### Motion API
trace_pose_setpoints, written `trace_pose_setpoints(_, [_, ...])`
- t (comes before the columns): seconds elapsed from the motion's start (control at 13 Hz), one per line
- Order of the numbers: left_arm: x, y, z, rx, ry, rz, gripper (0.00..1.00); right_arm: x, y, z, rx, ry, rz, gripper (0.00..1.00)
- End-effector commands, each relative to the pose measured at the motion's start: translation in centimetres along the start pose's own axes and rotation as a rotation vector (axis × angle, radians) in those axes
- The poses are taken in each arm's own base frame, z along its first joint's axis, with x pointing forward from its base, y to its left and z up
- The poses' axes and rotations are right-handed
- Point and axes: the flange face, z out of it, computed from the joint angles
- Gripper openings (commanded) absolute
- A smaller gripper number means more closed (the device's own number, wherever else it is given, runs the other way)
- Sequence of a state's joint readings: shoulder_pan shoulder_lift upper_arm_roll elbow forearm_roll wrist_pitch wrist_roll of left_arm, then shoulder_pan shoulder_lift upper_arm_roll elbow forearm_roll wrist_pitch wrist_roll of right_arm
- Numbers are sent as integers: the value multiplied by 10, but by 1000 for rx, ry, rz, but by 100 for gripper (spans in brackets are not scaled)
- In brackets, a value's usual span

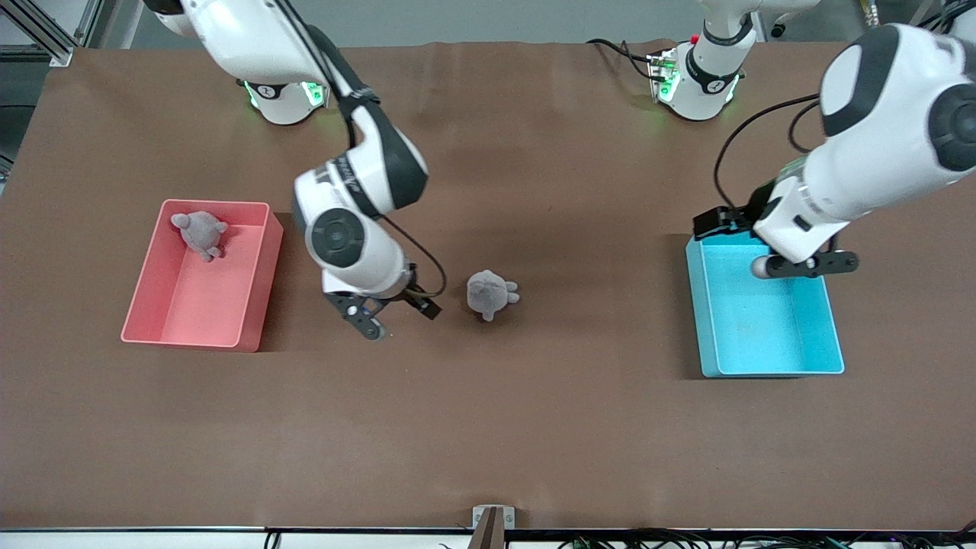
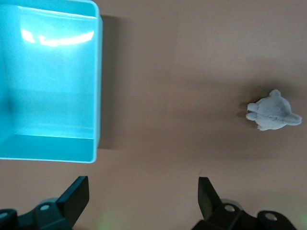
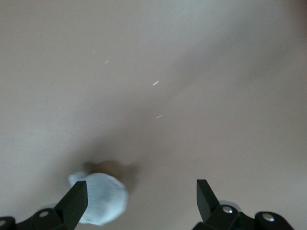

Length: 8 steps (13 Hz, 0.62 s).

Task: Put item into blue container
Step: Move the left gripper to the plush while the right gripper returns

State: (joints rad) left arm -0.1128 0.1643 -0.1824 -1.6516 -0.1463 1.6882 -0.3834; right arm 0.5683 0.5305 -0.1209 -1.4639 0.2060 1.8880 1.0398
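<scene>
Plush (image 1: 490, 293) is lying on the bench just beside the right hand (image 1: 396, 319), toward the left arm's end; that hand is moving well above the bench, fingers spread, empty. Left hand (image 1: 804, 264) is moving high up by the blue bin (image 1: 762, 370), fingers spread, well apart from the plush.

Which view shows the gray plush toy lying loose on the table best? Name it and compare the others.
The front view: the gray plush toy shows whole on the table between the pink bin and the blue container. The left wrist view shows it whole too, but off to the right. The right wrist view shows it partly hidden by the right tool's finger.
</scene>
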Motion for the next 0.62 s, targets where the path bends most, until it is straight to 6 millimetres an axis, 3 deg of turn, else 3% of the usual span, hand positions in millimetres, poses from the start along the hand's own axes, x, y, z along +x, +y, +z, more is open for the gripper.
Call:
trace_pose_setpoints(0.0, [-9, 59, 37, 6, -9, -67, 100, 18, 73, -18, -64, 23, -147, 100])
trace_pose_setpoints(0.31, [-50, 160, 91, -23, 75, -212, 100, 55, 201, -38, -30, 12, -267, 100])
trace_pose_setpoints(0.54, [-71, 210, 148, 8, 121, -367, 100, 84, 289, -48, -31, 20, -298, 100])
